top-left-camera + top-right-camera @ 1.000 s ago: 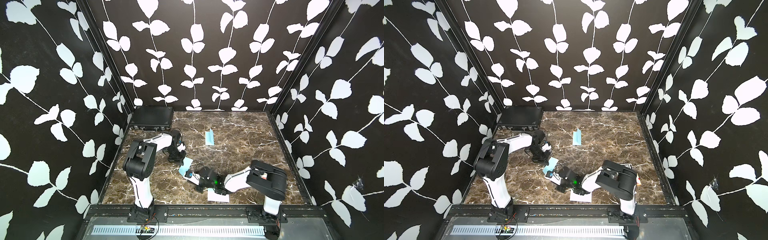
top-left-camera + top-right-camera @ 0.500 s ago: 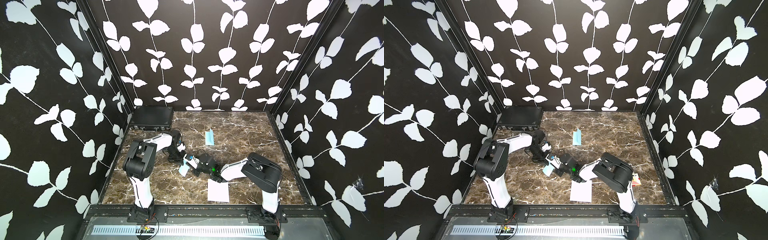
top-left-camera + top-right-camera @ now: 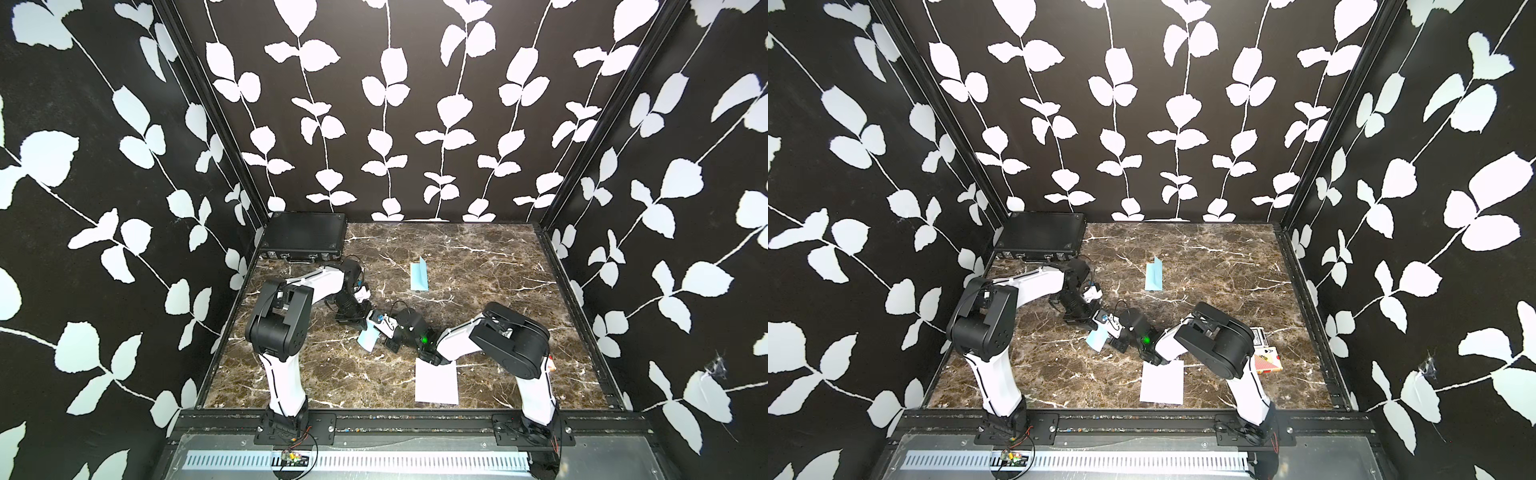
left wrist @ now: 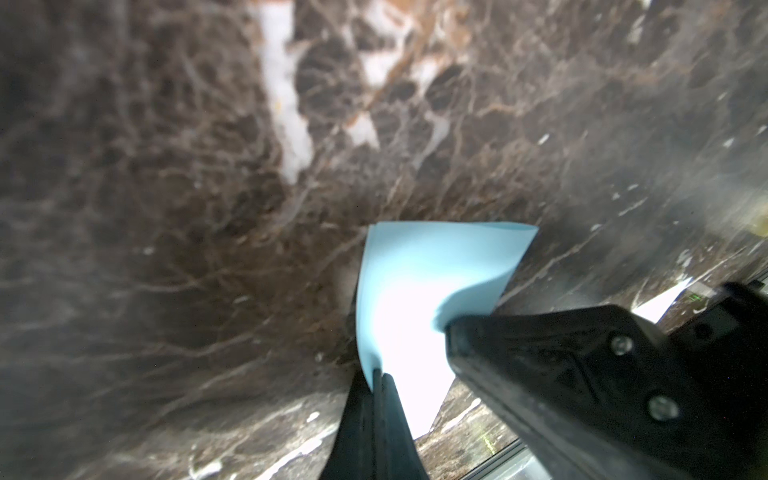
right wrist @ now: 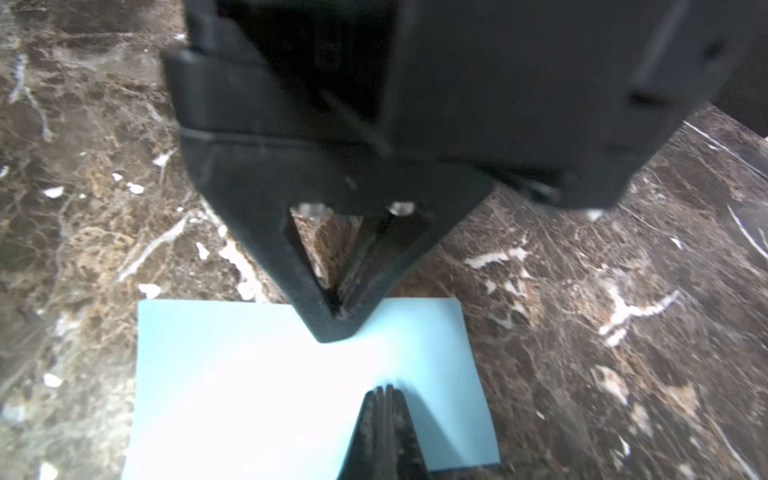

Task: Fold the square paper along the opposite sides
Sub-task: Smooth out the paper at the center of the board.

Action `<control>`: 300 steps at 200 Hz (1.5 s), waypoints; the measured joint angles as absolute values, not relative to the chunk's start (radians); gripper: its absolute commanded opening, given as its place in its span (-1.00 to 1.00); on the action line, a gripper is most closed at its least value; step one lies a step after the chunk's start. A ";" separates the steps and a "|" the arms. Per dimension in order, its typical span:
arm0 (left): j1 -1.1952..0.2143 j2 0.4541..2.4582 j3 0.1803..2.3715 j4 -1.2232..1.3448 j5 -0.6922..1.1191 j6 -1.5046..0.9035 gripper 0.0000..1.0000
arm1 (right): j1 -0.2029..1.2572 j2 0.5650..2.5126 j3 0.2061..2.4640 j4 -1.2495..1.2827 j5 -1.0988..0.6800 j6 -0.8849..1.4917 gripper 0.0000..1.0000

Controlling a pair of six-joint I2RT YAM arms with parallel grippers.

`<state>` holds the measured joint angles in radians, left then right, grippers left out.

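The square paper (image 3: pixel 367 339) is light blue and sits between my two grippers in the left middle of the marble table (image 3: pixel 478 266). It is folded over and lies on the table. My left gripper (image 4: pixel 380 380) is shut and presses down near one edge of the paper (image 4: pixel 419 282). In the right wrist view that left gripper (image 5: pixel 332 328) presses its closed tips on the sheet near its far edge. My right gripper (image 5: pixel 385 390) is shut, and its closed tips lie against the paper's face. In both top views the two grippers (image 3: pixel 363 323) (image 3: pixel 385 340) nearly meet over the paper (image 3: pixel 1096 340).
A folded blue paper (image 3: pixel 418 276) stands farther back in the middle. A white sheet (image 3: pixel 436 380) lies near the front edge by the right arm. A black case (image 3: pixel 305 239) fills the back left corner. Playing cards (image 3: pixel 1264 353) lie behind the right arm's base.
My right gripper has moved back and to the left, up to the left gripper, uncovering the white sheet. The blue paper has stayed in place between them. The left arm has barely moved.
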<state>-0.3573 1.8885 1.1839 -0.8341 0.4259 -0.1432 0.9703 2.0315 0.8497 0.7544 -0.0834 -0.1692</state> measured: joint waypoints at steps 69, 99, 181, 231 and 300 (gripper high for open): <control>-0.358 1.888 1.184 -0.816 0.426 -0.150 -1.00 | 0.958 2.029 0.847 0.750 -0.057 -0.164 -1.00; -0.358 1.888 1.184 -0.812 0.426 -0.150 -1.00 | 0.939 2.029 0.835 0.756 -0.060 -0.140 -1.00; -0.358 1.888 1.183 -0.810 0.426 -0.150 -1.00 | 0.907 2.027 0.822 0.772 -0.033 -0.071 -1.00; -0.358 1.883 1.177 -0.806 0.425 -0.150 -1.00 | 0.902 2.018 0.836 0.727 0.017 -0.015 -1.00; -0.358 1.787 1.132 -0.706 0.487 -0.252 -1.00 | 0.815 1.774 0.772 0.445 -0.005 0.121 -0.80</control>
